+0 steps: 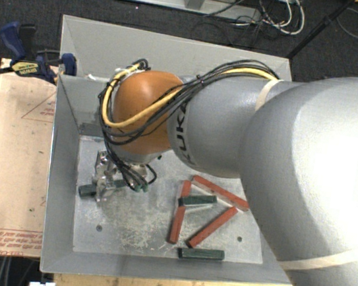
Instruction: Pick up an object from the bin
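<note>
Foremost, the grey arm (307, 178) that I drive from afar spans the right side of the view and reaches leftward into the grey metal bin (179, 49). Its wrist carries a rounded orange cover (144, 117), looped by yellow and black cables (110, 105) (both are parts of the robot, not contents of the bin). Below the cover the gripper (103, 181) hangs low over the left half of the bin floor, close to the left wall. Its lower end stands over the middle of a small dark green block (86, 190), which lies flat on the floor. I cannot tell from here whether the gripper is released or clenched, nor whether the block is between its tips. Well apart, in the right half of the floor, lies a loose group: a long red-brown stick (220, 191) set slantwise, a second slanted stick (212, 226) below it, an upright-lying stick (176, 226) to their left, and a green bar (197, 202) between them. Another green bar (201, 253) lies alone near the front wall. The middle floor (128, 226) is scuffed pale.
</note>
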`<state>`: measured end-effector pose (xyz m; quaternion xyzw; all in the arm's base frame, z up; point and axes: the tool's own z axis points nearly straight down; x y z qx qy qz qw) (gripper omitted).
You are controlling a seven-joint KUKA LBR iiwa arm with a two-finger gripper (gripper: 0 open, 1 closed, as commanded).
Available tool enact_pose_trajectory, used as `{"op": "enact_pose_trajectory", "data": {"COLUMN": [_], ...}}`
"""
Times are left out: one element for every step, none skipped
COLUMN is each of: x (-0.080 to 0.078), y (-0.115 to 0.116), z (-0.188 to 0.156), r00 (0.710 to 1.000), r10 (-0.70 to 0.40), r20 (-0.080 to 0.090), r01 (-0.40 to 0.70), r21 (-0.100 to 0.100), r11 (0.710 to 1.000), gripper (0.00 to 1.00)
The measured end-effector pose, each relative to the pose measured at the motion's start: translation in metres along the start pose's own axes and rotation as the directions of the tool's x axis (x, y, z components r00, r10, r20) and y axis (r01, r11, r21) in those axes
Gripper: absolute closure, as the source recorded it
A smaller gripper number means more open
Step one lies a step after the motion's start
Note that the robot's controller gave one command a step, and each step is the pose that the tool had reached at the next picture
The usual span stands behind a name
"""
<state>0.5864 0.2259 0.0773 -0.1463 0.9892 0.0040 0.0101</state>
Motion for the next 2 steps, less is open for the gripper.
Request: {"op": "enact_pose_trajectory", "data": {"x": [0.000,-0.012], "y": [0.000,0.001], "z": [0.000,-0.137], "r00": [1.000,1.000], "r10": [0.000,-0.008], "r20": [0.000,-0.017], "r01": [0.000,0.008], "r21": [0.000,0.004], "r11": [1.000,1.000], "gripper": [1.00,1.00]}}
